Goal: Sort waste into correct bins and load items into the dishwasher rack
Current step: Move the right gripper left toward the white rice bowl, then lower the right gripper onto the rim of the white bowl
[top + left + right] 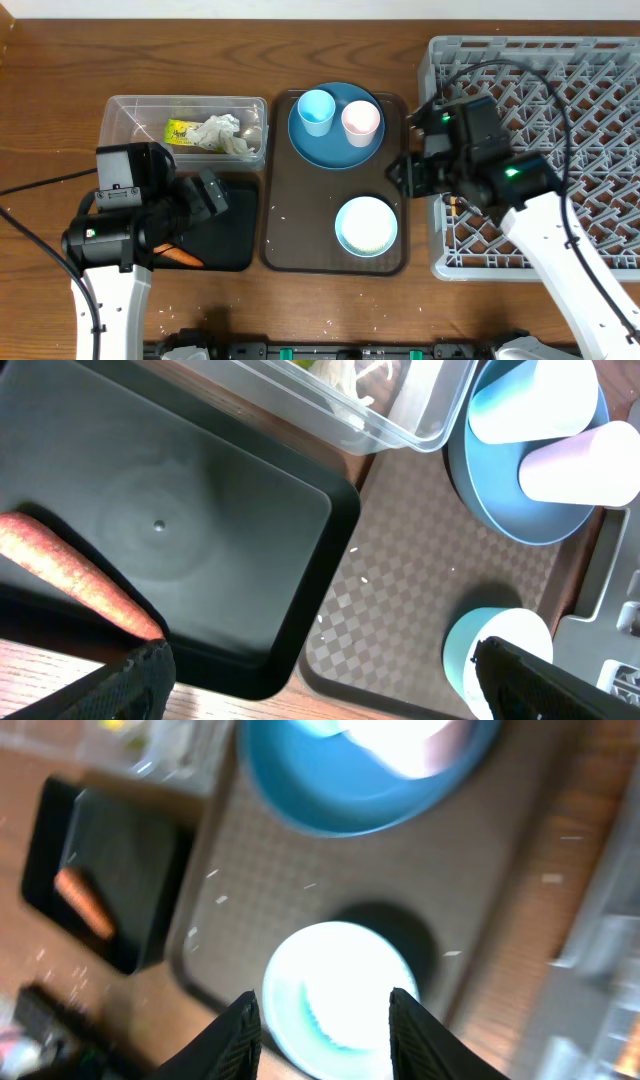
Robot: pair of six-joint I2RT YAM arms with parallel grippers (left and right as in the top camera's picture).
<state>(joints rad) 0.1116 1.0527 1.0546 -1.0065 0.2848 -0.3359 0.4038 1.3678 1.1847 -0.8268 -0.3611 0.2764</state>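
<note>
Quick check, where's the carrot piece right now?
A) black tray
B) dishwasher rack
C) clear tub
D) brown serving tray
A: the orange carrot piece lies inside the black tray, near its front edge. The clear tub holds only the crumpled tissue and the yellow-green wrapper.

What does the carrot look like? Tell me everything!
The carrot is one orange piece, long and stick-shaped, smooth-looking, with a rounded end. It lies flat on the floor of the black tray, close to one end and slanted across it. I see nothing else in that tray, and nothing is gripping the carrot.
</note>
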